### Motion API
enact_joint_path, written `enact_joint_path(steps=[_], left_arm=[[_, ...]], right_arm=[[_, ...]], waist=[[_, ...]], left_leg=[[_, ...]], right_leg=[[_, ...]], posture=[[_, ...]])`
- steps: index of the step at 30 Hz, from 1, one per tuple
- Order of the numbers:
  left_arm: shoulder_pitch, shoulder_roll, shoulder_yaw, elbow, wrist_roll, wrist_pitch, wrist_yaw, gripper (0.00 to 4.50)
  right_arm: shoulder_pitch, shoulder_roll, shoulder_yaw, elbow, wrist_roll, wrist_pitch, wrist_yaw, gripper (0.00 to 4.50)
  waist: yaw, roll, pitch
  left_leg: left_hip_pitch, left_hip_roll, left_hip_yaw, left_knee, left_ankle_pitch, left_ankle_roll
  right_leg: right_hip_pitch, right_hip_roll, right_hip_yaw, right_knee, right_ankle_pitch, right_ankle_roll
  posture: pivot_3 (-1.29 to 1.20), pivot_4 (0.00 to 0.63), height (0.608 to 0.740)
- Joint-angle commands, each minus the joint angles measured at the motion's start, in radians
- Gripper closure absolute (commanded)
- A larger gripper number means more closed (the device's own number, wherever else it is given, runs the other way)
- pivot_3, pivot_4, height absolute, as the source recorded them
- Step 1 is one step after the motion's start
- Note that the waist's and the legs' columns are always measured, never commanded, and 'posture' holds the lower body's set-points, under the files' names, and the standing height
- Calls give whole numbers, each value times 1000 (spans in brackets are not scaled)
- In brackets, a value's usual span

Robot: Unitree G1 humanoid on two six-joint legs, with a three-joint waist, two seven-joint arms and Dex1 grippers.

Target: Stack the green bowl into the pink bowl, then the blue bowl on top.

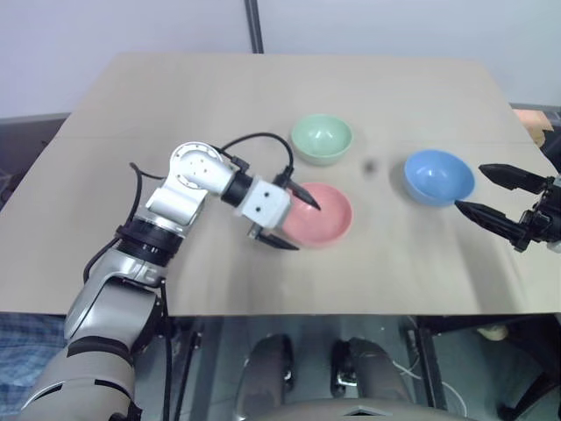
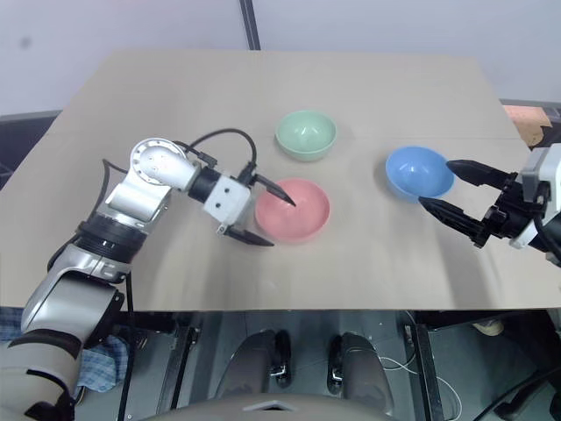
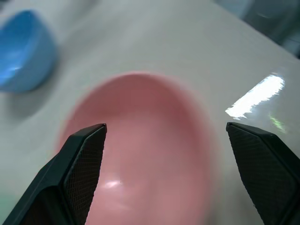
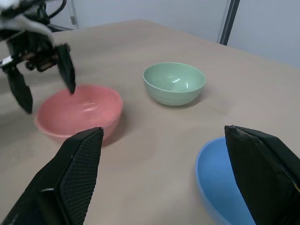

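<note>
Pink bowl (image 1: 317, 215) empty (left hand (image 1: 294, 218) astride).

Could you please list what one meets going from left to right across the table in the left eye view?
Left gripper with open black fingers → smooth round salmon-pink bowl → smooth round sky-blue bowl → right gripper, also open.

Pink bowl (image 4: 79, 112) under left gripper (image 4: 43, 79), green bowl (image 4: 174, 83), blue bowl (image 4: 220, 185) seemingly nearest
</note>
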Motion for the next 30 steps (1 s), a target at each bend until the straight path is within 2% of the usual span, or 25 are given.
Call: enact_joint_path(steps=[1, 8, 12, 14, 21, 30], left_arm=[[39, 30, 122, -81, -120, 185, 61, 165], [167, 119, 369, -154, -216, 401, 238, 165], [225, 161, 448, -125, -171, 367, 309, 165], [235, 161, 462, -81, -117, 294, 365, 165], [122, 84, 344, 144, 39, 72, 382, 165], [-240, -67, 136, 697, 309, -307, 407, 165]], right_arm=[[-18, -6, -8, -2, 3, -20, 8, 0], [-42, 3, 31, 24, -14, -32, 7, 0], [-80, 3, 62, 56, -23, -38, 13, 0], [-106, 8, 81, 70, -19, -37, 23, 0], [-193, 22, 120, 80, 33, 2, 56, 0], [-98, 17, 83, -19, 29, 22, 23, 0]], waist=[[-2, 0, 0], [-1, 0, 0], [1, 0, 0], [4, 0, 0], [9, 0, 0], [6, -1, 0]], left_leg=[[0, 0, 0, 0, 0, 0], [1, 1, 0, 0, 0, 0], [1, 1, 0, 0, 0, 0], [1, 0, 0, 0, 0, 0], [0, 0, 0, 0, 0, 0], [-1, -1, 0, 0, 0, 0]], right_leg=[[0, 0, 0, 0, 0, 0], [0, 0, 1, 0, 0, 0], [0, -1, 0, 0, 0, 0], [0, -1, 0, 0, 0, 0], [0, -1, -2, 0, 0, 0], [0, 1, -2, 0, 0, 0]], posture=[[0, 150, 740], [0, 150, 740], [0, 150, 740], [0, 150, 740], [0, 150, 740], [0, 150, 740]])
